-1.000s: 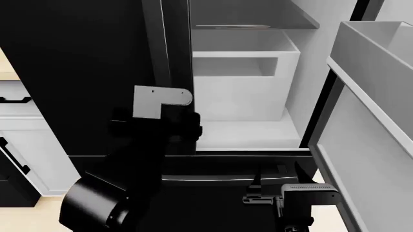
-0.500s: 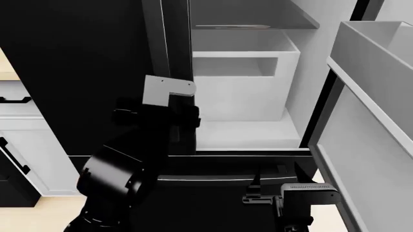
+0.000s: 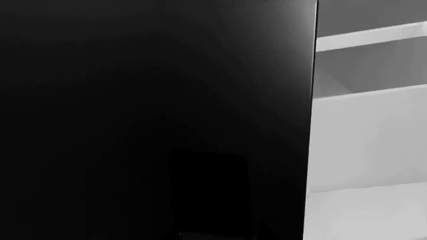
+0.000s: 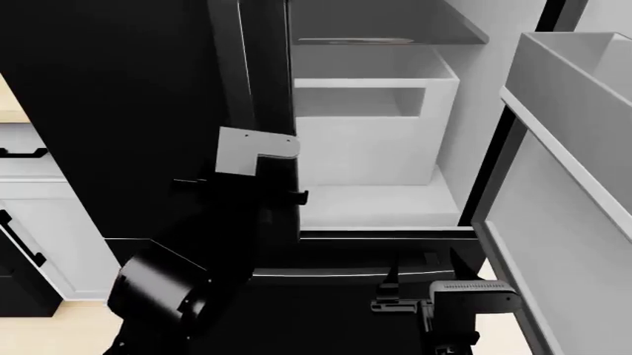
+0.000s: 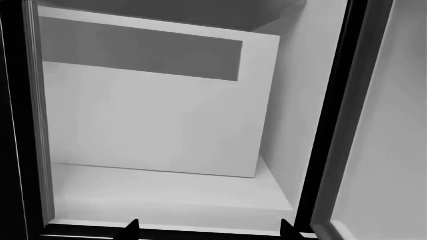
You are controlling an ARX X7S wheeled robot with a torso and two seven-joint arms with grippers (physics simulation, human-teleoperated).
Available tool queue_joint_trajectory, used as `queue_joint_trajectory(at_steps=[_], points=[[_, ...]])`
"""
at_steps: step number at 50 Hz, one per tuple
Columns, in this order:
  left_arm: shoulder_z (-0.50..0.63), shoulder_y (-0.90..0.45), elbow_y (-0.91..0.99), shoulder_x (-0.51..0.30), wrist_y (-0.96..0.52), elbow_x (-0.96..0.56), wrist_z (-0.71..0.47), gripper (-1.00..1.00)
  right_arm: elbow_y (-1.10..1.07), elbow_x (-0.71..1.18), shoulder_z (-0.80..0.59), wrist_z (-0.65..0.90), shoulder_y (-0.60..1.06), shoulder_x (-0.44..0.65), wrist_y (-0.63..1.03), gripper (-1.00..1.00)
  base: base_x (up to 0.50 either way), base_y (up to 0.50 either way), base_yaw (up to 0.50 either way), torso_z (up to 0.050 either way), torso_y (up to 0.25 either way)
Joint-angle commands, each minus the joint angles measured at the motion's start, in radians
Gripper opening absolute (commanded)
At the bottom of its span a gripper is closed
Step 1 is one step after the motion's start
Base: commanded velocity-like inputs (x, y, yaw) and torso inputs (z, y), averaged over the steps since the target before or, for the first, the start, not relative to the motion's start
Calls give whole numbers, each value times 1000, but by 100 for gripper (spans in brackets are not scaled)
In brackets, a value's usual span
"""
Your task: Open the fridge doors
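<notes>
head camera looks down over both arms; wrist cameras sit close, sharing the white fridge drawer [image 4: 371, 122].

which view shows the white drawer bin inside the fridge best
The head view: the white bin shows its front, cutout and top rim, sitting on the fridge floor behind the open right door. The right wrist view shows its front closer but cut off by the left door's edge. The left wrist view is mostly black door, with only white slivers beside it.

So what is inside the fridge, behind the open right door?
A white drawer bin stands on the white floor, with a shelf above it. No food shows. The left door, just starting to open, hides the rest.
</notes>
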Motion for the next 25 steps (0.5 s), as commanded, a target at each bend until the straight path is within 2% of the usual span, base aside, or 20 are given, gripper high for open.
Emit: queue_joint_trajectory(at_steps=[1,11,25], points=[[-2,127,222,-45,-71,-19,-27,-100,-5,6,-9,6,2,5,3,100,0,0,0,0,0],[-24,240,415,-100,-135,-87,-21,-100,-13,9,-15,13,-7,14,1,100,-1,0,0,0,0],[-90,328,506,-196,-108,-119,10,-100,-4,11,-27,22,3,18,3,100,0,0,0,0,0]])
